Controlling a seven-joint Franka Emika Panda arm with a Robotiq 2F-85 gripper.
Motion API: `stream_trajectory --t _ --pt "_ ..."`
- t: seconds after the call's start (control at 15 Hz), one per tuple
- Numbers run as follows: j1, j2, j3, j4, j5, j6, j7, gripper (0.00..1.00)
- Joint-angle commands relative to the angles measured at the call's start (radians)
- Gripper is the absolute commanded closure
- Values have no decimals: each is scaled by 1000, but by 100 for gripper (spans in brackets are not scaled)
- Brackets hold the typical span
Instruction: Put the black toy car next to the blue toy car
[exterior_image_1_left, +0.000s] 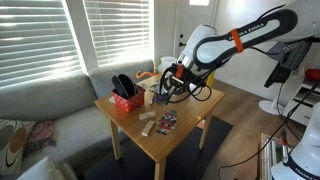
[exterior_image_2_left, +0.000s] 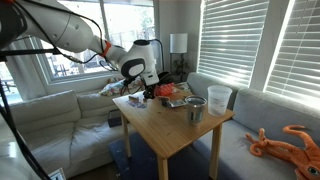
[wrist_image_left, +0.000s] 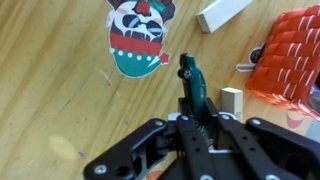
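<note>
My gripper (wrist_image_left: 195, 118) is shut on a small dark toy car (wrist_image_left: 190, 80) with a teal sheen. It holds the car upright, just above the wooden table (wrist_image_left: 60, 90). In both exterior views the gripper (exterior_image_1_left: 168, 88) (exterior_image_2_left: 150, 92) hangs low over the far part of the table, and the car is too small to make out there. I cannot make out a blue toy car in any view.
A round cartoon picture (wrist_image_left: 138, 35) lies ahead of the car. A red woven basket (wrist_image_left: 295, 55) and white blocks (wrist_image_left: 232, 97) (wrist_image_left: 222, 12) lie to the right. A metal cup (exterior_image_2_left: 195, 108) and a white cup (exterior_image_2_left: 219, 97) stand on the table. Sofas surround it.
</note>
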Motion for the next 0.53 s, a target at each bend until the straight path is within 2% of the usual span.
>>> stream_trajectory --t 0.0,0.47 --pt "-9 46 1 48 18 32 59 96" --pt "12 172 5 186 -24 57 248 96"
